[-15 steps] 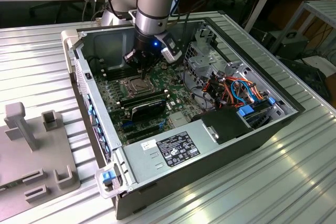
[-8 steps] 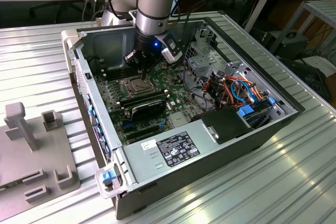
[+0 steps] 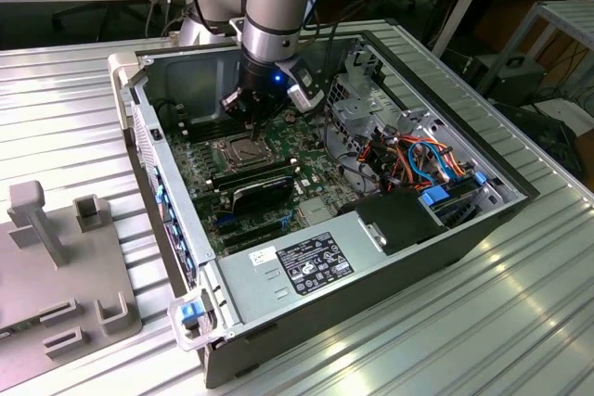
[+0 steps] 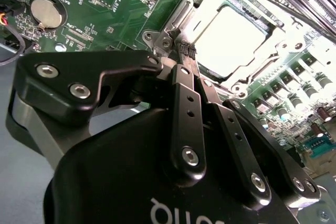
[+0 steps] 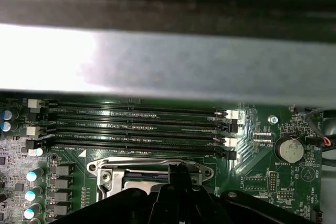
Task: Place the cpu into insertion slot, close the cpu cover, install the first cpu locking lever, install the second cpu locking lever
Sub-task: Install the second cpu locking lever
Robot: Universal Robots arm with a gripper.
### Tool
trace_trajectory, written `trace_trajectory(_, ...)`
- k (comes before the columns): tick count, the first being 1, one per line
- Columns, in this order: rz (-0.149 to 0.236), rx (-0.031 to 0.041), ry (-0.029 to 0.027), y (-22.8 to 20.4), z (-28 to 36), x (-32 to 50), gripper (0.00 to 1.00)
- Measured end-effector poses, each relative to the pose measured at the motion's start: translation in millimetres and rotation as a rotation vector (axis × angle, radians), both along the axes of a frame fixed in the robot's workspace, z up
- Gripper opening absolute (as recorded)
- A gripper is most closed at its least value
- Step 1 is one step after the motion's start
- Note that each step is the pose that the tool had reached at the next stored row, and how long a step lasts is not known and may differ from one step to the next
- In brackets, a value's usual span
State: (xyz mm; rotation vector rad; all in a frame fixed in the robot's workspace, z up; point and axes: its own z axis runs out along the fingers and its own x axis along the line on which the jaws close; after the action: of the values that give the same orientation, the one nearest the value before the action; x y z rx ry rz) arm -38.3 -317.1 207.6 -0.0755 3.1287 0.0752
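Note:
In the second wrist view the cpu [image 4: 231,32] lies flat in the insertion slot [image 4: 157,39], its silver top glaring bright. The cpu cover [image 4: 273,31] lies down around it as a metal frame. My gripper [image 4: 187,51] is shut, fingertips pressed together with nothing visible between them, right at one corner of the socket. The exterior view has the gripper [image 3: 254,130] low inside the computer case, at the far edge of the insertion slot [image 3: 236,148]. In the first wrist view the fingers [image 5: 181,177] stand over the socket frame [image 5: 113,174]. I cannot tell how the locking levers stand.
Several long black memory slots [image 5: 142,127] run beside the socket. A coin battery [image 5: 290,149] sits on the green board. In the case are a grey power supply [image 3: 306,261], coloured cables [image 3: 422,159] and a metal wall [image 5: 168,61] close by. A grey fixture [image 3: 56,257] stands on the table.

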Motion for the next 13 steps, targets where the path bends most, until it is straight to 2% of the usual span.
trace_trajectory(3, 0.0, 0.0, 0.0, -1.0, 0.0, 0.2, 0.11)
trace_trajectory(9, 0.0, -0.0001, 0.0, -11.6, 0.1, 0.3, 0.11)
trace_trajectory(13, 0.0, 0.0, 0.0, -14.5, 2.6, 1.9, 0.11)
